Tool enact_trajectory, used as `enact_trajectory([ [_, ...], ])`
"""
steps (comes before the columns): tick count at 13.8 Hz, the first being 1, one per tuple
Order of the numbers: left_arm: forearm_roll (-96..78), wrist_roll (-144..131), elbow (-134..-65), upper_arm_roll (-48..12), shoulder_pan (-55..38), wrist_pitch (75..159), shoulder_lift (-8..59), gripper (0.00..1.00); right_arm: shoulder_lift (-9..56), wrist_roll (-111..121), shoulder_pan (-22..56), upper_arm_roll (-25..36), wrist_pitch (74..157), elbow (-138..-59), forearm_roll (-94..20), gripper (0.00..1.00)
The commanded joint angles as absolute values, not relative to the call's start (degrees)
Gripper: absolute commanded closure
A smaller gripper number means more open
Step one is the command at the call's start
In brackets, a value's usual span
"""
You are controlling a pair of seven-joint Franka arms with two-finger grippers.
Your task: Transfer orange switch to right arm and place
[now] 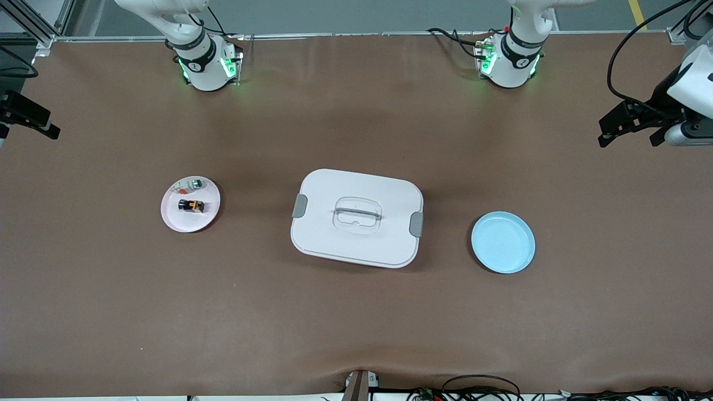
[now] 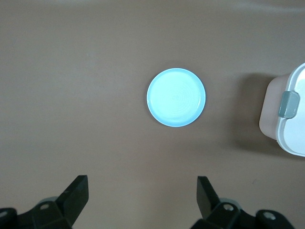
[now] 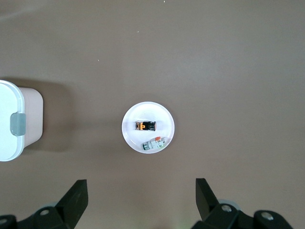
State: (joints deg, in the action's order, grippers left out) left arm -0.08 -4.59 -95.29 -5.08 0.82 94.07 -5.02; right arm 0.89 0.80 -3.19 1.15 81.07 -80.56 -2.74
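Nothing had been picked up: the orange switch (image 1: 191,205) lay on the pink plate (image 1: 172,220) (beside a whitish part (image 1: 188,184)) toward the right arm's end. Left gripper (image 2: 139,196) and right gripper (image 3: 139,199) hung high, released and empty. Next, a descent onto the switch seemed needed.

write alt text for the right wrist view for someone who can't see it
Looking straight down at a brown table, a small pale plate holds the orange switch and a whitish small part beside it. A white lidded container with a grey latch sits at the frame's edge, and the right gripper hangs with open jaws, holding nothing.
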Motion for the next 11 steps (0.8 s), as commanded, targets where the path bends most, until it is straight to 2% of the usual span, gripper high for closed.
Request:
enact_trajectory([
  [1,0.0,-3.6,-95.27,-5.8,1.23,93.96,-5.27,0.0,-0.26,0.7,-4.31,0.09,81.65,-81.74,-2.9,0.0],
  [11,0.0,-3.6,-95.19,-6.24,1.14,93.87,-5.45,0.0,-0.09,0.62,-4.13,0.26,78.41,-79.63,-2.55,0.0],
])
